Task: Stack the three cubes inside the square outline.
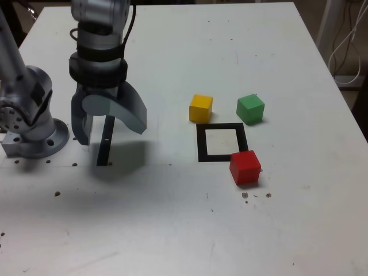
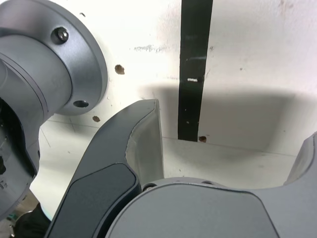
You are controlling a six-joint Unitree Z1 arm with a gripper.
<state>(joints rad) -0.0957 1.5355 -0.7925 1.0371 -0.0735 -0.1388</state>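
Your claw hangs over the bench with its two dark fingers spread wide apart and nothing between them; it holds no cube. Directly beneath it, in the gap between the fingers, lies a straight black strip, which the wrist view shows running across the white surface and ending just past the claw's shadow. Close beside the claw, toward the exterior view's left, stands the arm's round metal base, bolted to the bench; the wrist view shows its flange with bolt heads and a few small holes in the bench near it. Everything the task concerns sits well away from the claw, toward the exterior view's right. Nearest to it there is the square outline, a thick black frame with a white, unoccupied middle. The yellow cube rests just beyond the outline's far left corner, as that view shows it. The green cube sits beyond the far right corner, farther from the claw than the yellow one. The red cube sits at the outline's near right corner, covering that corner of the frame. All three cubes rest singly on the bench, none stacked.
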